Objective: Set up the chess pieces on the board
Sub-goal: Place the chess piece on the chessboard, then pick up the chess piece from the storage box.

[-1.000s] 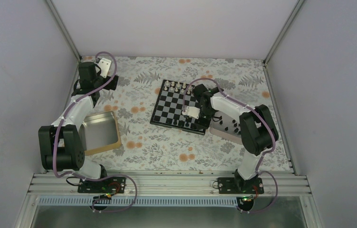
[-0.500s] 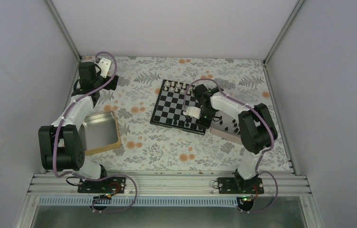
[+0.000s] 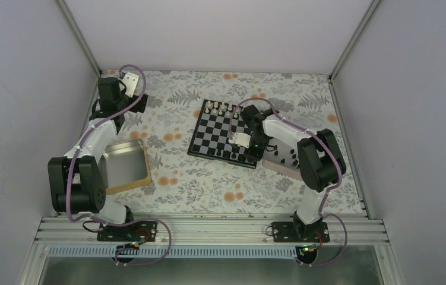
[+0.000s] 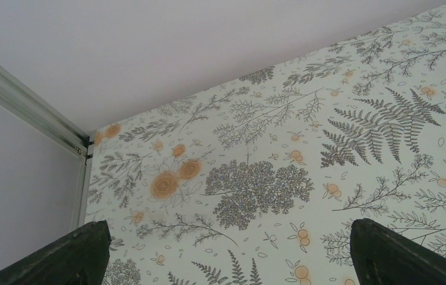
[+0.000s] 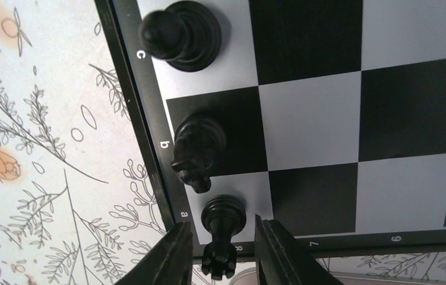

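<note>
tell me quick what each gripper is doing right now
left gripper: open, empty
right gripper: slightly open astride the black rook, apparently not gripping it

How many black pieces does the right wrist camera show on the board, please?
3: piece at c, piece at b, piece at corner a, along the board edge; more may lie outside this view.

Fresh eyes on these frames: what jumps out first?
The right tool straddles a black rook on a corner square of the board, jaws slightly apart. A knight and another black piece are lined up beside the rook along the edge. Next, the left tool hangs wide open over the floral cloth at the far left corner, holding nothing.
</note>
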Controlling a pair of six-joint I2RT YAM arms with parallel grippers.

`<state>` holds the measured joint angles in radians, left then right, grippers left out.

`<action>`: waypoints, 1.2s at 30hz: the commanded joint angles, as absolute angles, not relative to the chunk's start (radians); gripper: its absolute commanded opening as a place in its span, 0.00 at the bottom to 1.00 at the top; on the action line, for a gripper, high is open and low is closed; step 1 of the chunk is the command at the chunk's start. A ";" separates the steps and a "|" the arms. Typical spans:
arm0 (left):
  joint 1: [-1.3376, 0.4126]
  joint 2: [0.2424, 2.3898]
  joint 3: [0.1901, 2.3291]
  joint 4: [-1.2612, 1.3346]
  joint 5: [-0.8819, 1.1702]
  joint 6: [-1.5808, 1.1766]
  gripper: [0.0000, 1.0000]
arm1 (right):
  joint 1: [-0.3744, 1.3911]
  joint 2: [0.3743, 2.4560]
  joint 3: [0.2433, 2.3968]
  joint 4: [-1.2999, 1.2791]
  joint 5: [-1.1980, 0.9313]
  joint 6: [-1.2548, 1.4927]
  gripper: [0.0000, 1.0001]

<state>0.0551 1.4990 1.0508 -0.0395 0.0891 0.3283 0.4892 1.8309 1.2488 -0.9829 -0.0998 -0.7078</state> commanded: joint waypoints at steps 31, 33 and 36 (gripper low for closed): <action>0.060 1.485 1.051 -0.021 0.081 0.325 1.00 | -0.160 1.653 1.178 -0.846 -0.007 -0.852 0.36; 0.059 1.491 1.052 -0.021 0.081 0.325 1.00 | -0.164 1.657 1.178 -0.832 -0.003 -0.851 0.36; 0.060 1.495 1.052 -0.021 0.081 0.325 1.00 | -0.164 1.694 1.180 -0.826 -0.010 -0.848 0.36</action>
